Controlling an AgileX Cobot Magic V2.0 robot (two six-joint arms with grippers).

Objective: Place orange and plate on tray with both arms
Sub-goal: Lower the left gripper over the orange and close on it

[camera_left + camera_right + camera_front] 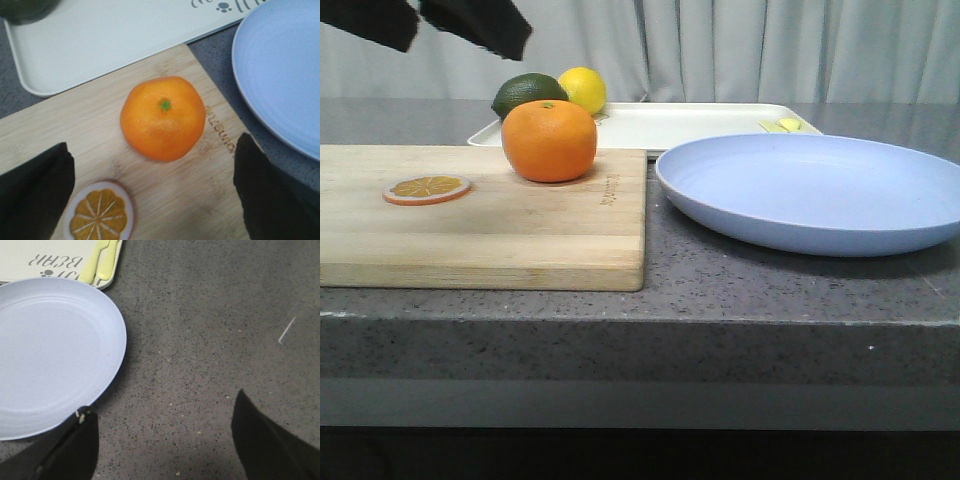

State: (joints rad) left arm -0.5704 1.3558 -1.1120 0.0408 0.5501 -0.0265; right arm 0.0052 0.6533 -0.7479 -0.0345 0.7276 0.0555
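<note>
The orange (549, 139) sits on the wooden cutting board (480, 235); it also shows in the left wrist view (163, 118). The lavender-blue plate (815, 190) lies on the counter to the right of the board, and shows in the right wrist view (50, 352). The cream-white tray (680, 125) lies behind both. My left gripper (152, 192) is open and empty, hovering above the board just short of the orange; in the front view its fingers (480, 25) show at the top left. My right gripper (162, 437) is open and empty over bare counter beside the plate's rim.
A flat orange slice (427, 187) lies on the board's left part. A dark green fruit (527, 92) and a yellow lemon (583, 88) rest on the tray's left end. Yellow cutlery (786, 125) lies on the tray's right end. The counter's front edge (640, 320) is near.
</note>
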